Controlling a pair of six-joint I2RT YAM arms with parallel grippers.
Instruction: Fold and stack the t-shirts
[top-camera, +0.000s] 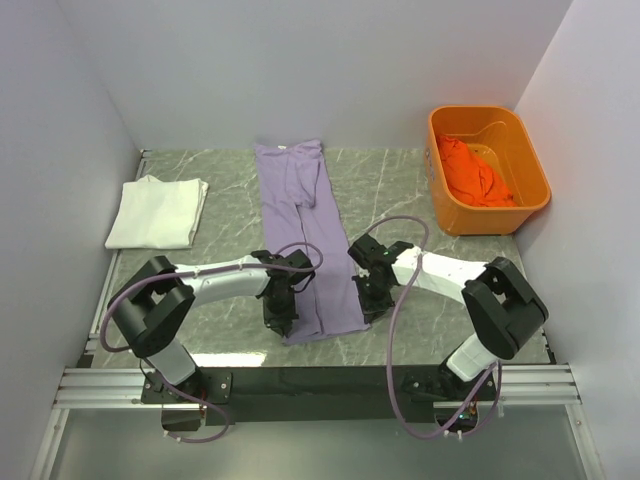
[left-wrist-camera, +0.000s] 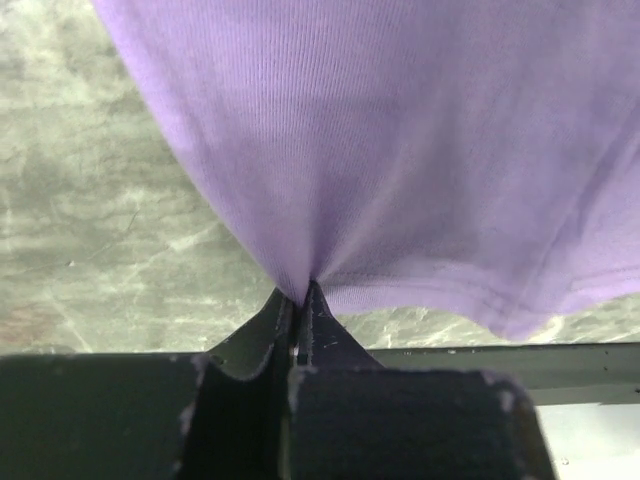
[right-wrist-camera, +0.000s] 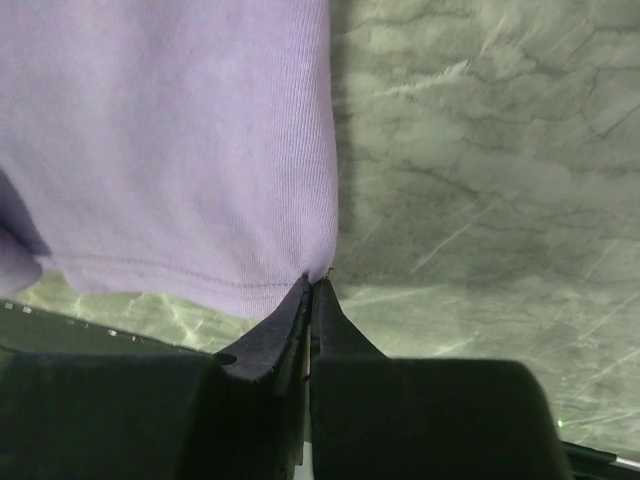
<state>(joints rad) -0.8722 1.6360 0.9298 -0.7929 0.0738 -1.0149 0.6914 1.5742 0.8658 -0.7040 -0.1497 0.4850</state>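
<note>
The lavender t-shirt lies as a long narrow strip down the middle of the table, with its collar end at the far edge and its hem end close to the near edge. The left hand is pressed together on the hem's left corner, the cloth drawn to a point between its fingers. The right hand pinches the hem's right corner the same way. Both grips look thin, just a nip of fabric at the fingertips.

The step in hand appears to be folding the strip across its length, hem toward collar. To do it well, lift both corners together and level, just high enough that the near half clears the table. Carry them straight toward the far edge without drifting sideways, and lay the hem square on the collar end before letting go. Uneven height would skew the fold, and a hasty pull could slip the thin pinch.

The white t-shirt sits folded near the left edge, likely the base of the stack. The orange t-shirt lies crumpled in the tub at the far right corner.
</note>
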